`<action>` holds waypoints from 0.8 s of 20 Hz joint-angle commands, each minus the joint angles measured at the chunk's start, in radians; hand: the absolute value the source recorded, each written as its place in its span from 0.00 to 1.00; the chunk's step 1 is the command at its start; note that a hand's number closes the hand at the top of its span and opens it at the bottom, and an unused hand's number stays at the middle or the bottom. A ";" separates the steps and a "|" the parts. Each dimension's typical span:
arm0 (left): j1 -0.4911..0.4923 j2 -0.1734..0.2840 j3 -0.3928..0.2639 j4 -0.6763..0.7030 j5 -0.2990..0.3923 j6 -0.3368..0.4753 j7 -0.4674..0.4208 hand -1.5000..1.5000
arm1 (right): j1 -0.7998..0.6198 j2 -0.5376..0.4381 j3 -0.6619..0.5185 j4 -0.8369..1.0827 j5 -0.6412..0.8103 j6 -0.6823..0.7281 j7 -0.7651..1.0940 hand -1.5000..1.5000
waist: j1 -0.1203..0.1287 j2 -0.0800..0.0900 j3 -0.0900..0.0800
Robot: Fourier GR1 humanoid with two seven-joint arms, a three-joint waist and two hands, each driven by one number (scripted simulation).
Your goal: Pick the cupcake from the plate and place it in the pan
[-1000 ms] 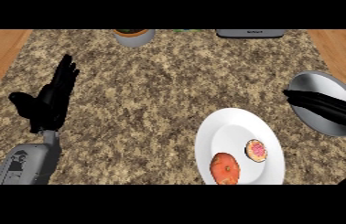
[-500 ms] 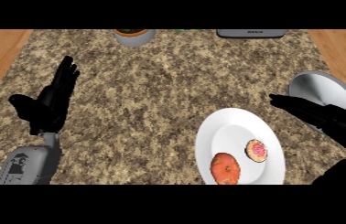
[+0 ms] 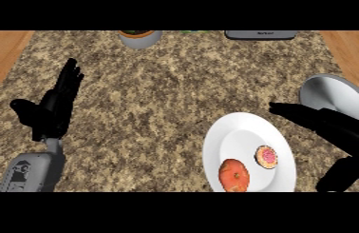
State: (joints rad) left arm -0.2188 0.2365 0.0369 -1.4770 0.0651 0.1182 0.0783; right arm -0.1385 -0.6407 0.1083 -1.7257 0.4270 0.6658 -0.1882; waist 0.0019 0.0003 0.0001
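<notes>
From my station I see the speckled brown stone surface (image 3: 175, 94) filling nearly the whole head view, with strips of wood showing past its left and right ends. The white plate (image 3: 242, 132) is the biggest thing on it, sitting low and right of centre. The grey pan (image 3: 329, 92) lies at the right edge, above and to the right of the plate, partly cut off by the frame.

My right hand (image 3: 326, 125) reaches in from the lower right, dark fingers (image 3: 284, 108) stretched out straight and spread, hovering between the pan and the plate's upper right rim; they hold nothing. A darker part of the same hand shows near the bottom right corner. My left hand (image 3: 52, 108) rests at the left side, open, fingers straight and pointing up the view, thumb out to the left, with the grey forearm below it.

On the plate, an orange-red round fruit (image 3: 233, 175) sits near the lower edge. The cupcake (image 3: 266, 156), small with pink topping and a dark rim, lies just to its upper right, still on the plate and untouched by either hand.

At the far edge a grey bowl (image 3: 140, 37) with something orange inside stands left of centre, and a dark grey flat object (image 3: 259, 34) sits further right.
</notes>
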 commanded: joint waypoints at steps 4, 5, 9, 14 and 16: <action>-0.029 0.008 0.020 -0.025 -0.020 -0.006 0.044 0.50 | 0.037 0.037 0.060 0.095 0.182 -0.074 -0.156 0.00 | 0.000 0.000 0.000; 0.007 -0.018 0.013 -0.016 -0.014 -0.022 0.011 0.50 | 0.013 0.061 0.060 0.085 0.197 -0.050 -0.119 0.00 | 0.000 0.000 0.000; -0.033 -0.021 0.031 0.007 -0.020 -0.018 0.020 0.50 | -0.021 0.070 0.047 0.057 0.219 0.021 -0.062 0.00 | -0.001 0.000 0.000; -0.023 -0.039 -0.001 -0.058 -0.043 0.002 0.084 0.50 | -0.035 0.100 0.127 0.030 0.353 -0.005 0.042 0.00 | 0.001 -0.001 0.000; -0.043 -0.025 0.037 0.042 -0.035 -0.030 -0.010 0.50 | 0.004 0.099 0.156 0.015 0.396 -0.008 0.020 0.00 | -0.004 0.000 0.000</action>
State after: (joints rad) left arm -0.2356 0.2125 0.0602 -1.4872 0.0371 0.0989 0.0993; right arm -0.1424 -0.5468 0.2303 -1.6963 0.7562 0.6425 -0.1853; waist 0.0009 -0.0002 0.0000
